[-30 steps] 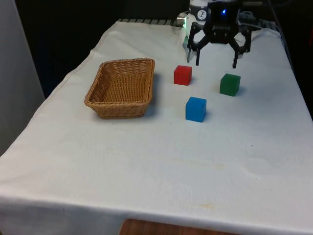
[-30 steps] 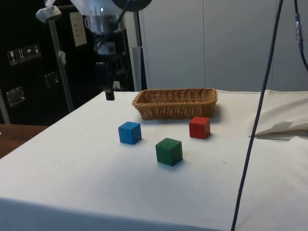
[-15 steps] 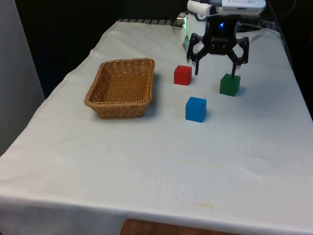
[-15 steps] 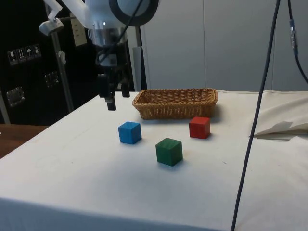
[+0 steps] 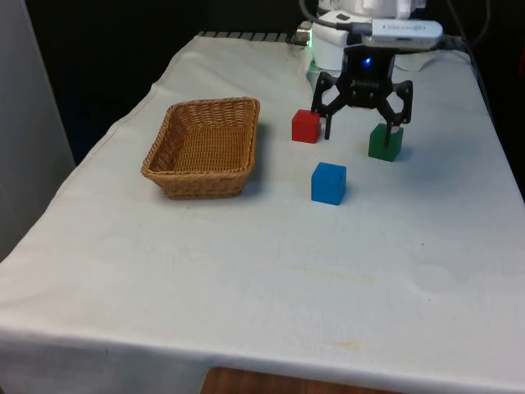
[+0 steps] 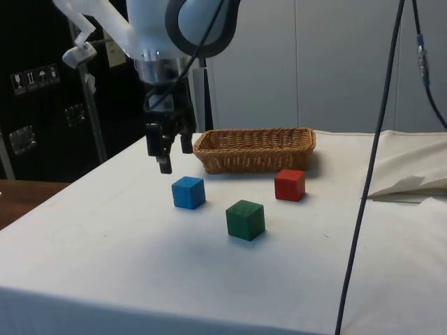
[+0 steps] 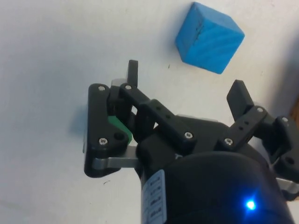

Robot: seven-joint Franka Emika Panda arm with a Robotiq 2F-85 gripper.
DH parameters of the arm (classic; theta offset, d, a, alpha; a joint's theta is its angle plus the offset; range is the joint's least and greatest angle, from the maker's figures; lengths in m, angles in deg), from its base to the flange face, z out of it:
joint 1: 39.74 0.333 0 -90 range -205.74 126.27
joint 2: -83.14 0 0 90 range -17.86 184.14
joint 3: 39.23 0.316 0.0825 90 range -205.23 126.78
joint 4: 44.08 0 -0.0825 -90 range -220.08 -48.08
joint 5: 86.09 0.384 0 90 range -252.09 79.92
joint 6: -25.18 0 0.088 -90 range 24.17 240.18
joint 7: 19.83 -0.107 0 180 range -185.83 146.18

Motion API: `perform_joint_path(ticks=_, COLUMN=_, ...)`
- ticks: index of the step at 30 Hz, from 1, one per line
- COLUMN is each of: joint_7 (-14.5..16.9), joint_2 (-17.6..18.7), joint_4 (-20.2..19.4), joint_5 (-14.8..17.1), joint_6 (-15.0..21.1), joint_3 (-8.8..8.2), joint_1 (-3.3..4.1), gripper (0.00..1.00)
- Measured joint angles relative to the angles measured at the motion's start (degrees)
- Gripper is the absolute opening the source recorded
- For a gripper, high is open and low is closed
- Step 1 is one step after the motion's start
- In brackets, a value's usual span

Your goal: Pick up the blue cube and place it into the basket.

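The white arm reaches downward, its black two-finger gripper (image 5: 357, 131) (image 6: 170, 156) (image 7: 184, 81) pointing at the white tablecloth (image 5: 271, 271), fingers spread wide and empty. The small blue cube (image 5: 329, 182) (image 6: 188, 192) (image 7: 209, 37) rests near the fingertips, between the woven wicker basket (image 5: 203, 148) (image 6: 255, 148) and the green cube (image 5: 385, 142) (image 6: 245, 219); a red cube (image 5: 306, 125) (image 6: 289, 185) sits beside.

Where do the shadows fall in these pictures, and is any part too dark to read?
Front view: the basket throws a soft shadow toward the front view's right, and the blue cube a faint one to its right; the background is black. Side view: lighting is even, with a soft shadow under the green cube.
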State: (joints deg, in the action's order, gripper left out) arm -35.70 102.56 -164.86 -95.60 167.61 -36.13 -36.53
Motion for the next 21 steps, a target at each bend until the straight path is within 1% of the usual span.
perform_joint_path(ticks=21, joint_7=-0.4, joint_2=3.67, joint_4=-0.11, joint_5=-0.06, joint_6=3.44, joint_3=-1.95, joint_1=-0.06, gripper=1.0)
